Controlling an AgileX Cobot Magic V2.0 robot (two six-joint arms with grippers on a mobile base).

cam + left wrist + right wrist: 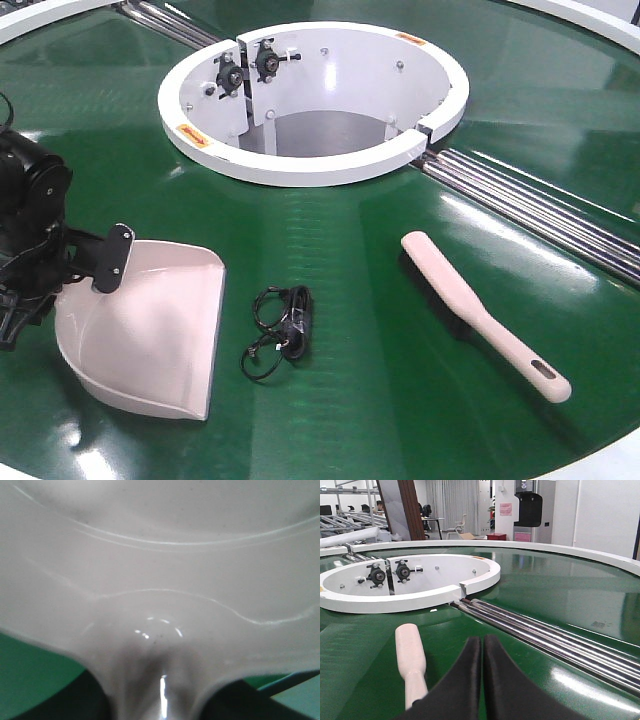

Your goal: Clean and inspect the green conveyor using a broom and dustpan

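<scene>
The beige dustpan (150, 330) rests on the green conveyor (400, 330) at the left, its lip facing right. My left gripper (98, 262) is shut on its handle end, which is hidden behind the fingers. In the left wrist view the dustpan (160, 570) fills the frame, and its neck runs down between my left gripper's (160, 702) dark fingers. The beige broom (480, 312) lies diagonally at the right with nothing holding it. In the right wrist view my right gripper (482, 647) is shut and empty, well above the conveyor (560, 585), just right of the broom (410, 662).
A tangle of black cable (282, 330) lies on the belt between dustpan and broom. The white ring hub (310, 165) stands behind it. Steel roller strips (540, 210) run from the hub to the right, seen as steel roller strips (545, 635) right of my shut fingers.
</scene>
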